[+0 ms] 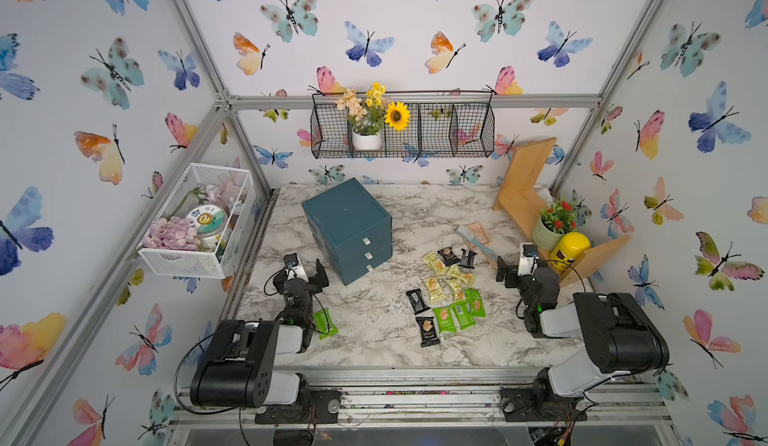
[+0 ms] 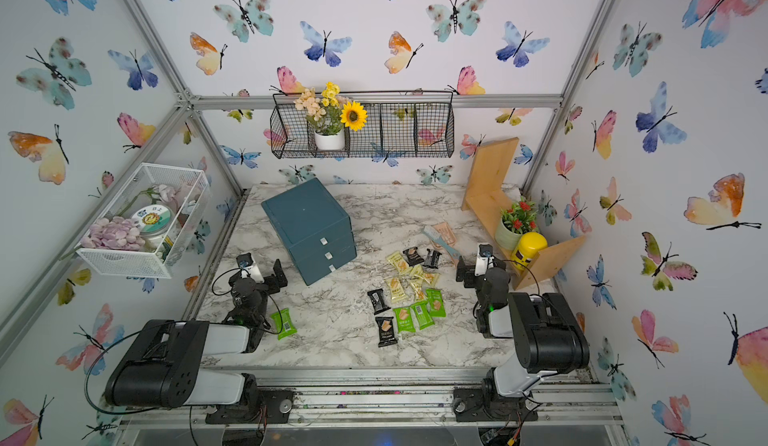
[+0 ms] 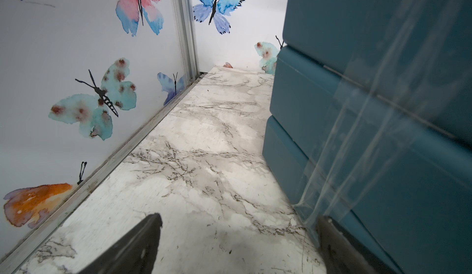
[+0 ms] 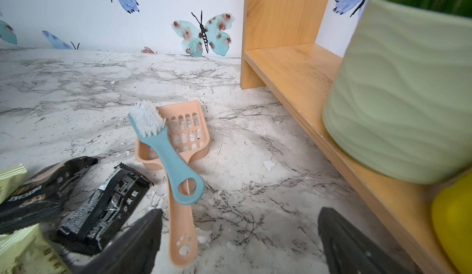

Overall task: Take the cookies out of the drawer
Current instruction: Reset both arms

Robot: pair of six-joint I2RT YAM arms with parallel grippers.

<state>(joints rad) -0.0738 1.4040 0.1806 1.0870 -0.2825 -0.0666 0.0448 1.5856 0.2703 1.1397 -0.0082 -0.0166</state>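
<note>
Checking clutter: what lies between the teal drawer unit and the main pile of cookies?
Bare marble tabletop in both top views: nothing lies between the drawer unit and the cookies.

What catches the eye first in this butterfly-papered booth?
The scatter of cookies in yellow, green and black wrappers, lying on the marble table right of the closed teal drawer unit. One green packet lies apart beside the left arm. A sunflower sits in the wire basket on the back wall.
</note>
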